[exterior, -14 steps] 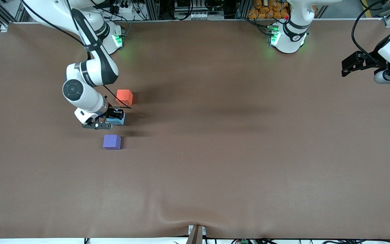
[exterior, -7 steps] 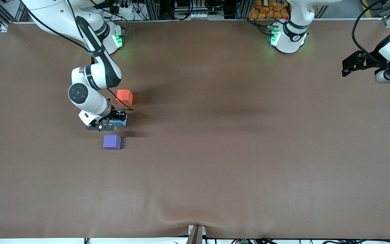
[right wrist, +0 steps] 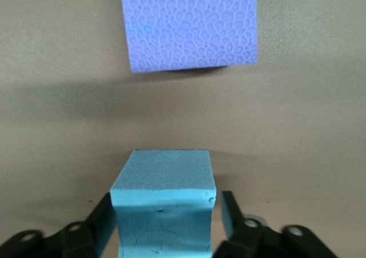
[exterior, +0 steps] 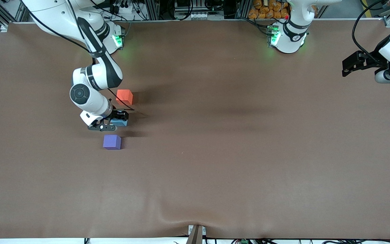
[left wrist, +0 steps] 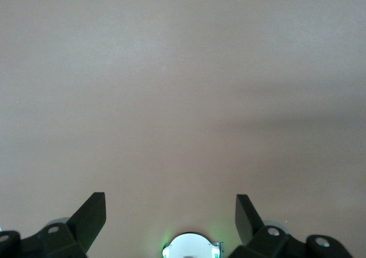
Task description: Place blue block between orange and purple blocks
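The blue block (exterior: 120, 122) (right wrist: 163, 203) rests on the table between the orange block (exterior: 124, 97) and the purple block (exterior: 112, 141) (right wrist: 189, 26), a gap on each side. It stands slightly toward the left arm's end of the line between them. My right gripper (exterior: 116, 119) (right wrist: 166, 199) straddles the blue block. Its jaws are open, with a sliver of space showing beside one finger (right wrist: 229, 212), and shallow dents mark the block's sides. My left gripper (exterior: 352, 63) (left wrist: 170, 206) waits open and empty above bare table at the left arm's end.
The brown table mat (exterior: 235, 142) stretches bare from the three blocks to the left arm's end. A ripple in the mat (exterior: 181, 217) lies near the edge closest to the front camera. The right arm's elbow (exterior: 80, 93) hangs over the table beside the orange block.
The right gripper carried the blue block a little toward the left arm's end, set it between the other two cubes, and its jaws have parted from it. The left arm stayed still.
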`<action>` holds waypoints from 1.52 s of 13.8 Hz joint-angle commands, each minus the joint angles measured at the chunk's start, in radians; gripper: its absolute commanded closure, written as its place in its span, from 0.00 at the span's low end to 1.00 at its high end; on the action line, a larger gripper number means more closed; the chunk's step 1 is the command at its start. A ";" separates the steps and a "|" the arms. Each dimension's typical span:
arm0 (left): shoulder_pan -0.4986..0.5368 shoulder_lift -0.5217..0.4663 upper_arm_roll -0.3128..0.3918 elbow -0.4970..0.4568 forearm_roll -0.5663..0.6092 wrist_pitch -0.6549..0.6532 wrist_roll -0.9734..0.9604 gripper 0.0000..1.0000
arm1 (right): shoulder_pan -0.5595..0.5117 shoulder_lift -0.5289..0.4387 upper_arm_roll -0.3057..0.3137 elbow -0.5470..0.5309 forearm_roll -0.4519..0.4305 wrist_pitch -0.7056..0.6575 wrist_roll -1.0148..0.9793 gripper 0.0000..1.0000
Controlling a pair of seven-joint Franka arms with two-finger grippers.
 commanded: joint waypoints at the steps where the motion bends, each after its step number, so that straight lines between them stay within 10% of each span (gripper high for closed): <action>1: 0.005 -0.003 0.000 0.010 -0.017 -0.016 0.033 0.00 | -0.015 -0.058 0.003 0.153 0.016 -0.252 -0.020 0.00; 10: 0.005 -0.003 0.000 0.010 -0.007 -0.008 0.045 0.00 | -0.169 -0.034 0.012 1.015 0.070 -0.997 -0.136 0.00; 15: 0.007 0.003 0.002 0.010 -0.010 0.028 0.045 0.00 | -0.215 -0.138 0.008 1.046 -0.013 -1.109 -0.275 0.00; 21: 0.005 0.004 0.000 0.009 -0.002 0.028 0.106 0.00 | -0.248 -0.394 0.003 0.671 -0.027 -0.944 -0.308 0.00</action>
